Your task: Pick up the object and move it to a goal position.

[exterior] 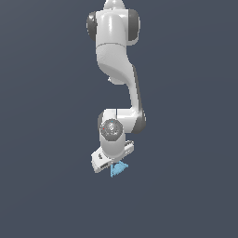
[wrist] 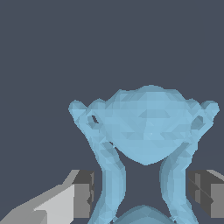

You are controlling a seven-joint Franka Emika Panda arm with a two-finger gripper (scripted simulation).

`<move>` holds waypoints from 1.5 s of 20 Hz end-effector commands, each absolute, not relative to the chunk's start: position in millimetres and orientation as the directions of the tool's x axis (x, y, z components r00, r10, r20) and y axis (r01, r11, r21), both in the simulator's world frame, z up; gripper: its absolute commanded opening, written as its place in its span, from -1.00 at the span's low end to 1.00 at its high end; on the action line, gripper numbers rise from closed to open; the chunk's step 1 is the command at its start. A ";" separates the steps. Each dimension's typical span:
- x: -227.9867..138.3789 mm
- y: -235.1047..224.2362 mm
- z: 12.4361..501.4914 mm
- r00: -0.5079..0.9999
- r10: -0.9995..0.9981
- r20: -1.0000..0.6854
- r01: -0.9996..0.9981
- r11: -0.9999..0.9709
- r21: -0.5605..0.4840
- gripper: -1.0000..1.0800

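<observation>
One arm point(exterior: 116, 69) is hanging down through the middle of the exterior view, white with dark joints, against a plain dark grey-blue background. The gripper point(exterior: 114, 162) is sitting at the arm's low end, and the object point(exterior: 118, 168) is showing just below it, slightly toward the exterior view's right, light blue and smaller than the gripper body.

In the wrist view the object point(wrist: 146, 127) is filling much of the frame: a broad faceted lobe with small ear-like points at both sides, and two curved limbs running down from it toward a second rounded part at the frame edge. Both fingers point(wrist: 83, 194) are standing apart, one on each outer side of the limbs. The near finger is lying just beside one limb; actual contact cannot be told. The jaws are spread, not clamping the object
</observation>
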State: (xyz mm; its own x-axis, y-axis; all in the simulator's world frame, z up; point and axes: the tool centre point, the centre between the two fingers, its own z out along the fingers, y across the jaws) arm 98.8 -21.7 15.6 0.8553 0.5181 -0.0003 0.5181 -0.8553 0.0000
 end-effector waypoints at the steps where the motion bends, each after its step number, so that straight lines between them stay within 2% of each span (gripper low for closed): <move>1: 98.9 -21.7 15.7 0.855 0.518 0.000 0.518 -0.855 0.000 -1.00; 10: 102.1 -16.5 47.6 0.855 0.518 0.000 0.518 -0.855 0.000 -1.00; 23: 117.5 4.4 173.8 0.855 0.518 0.000 0.518 -0.855 0.000 -1.00; 30: 124.9 11.7 217.7 0.855 0.518 0.000 0.518 -0.855 0.000 -1.00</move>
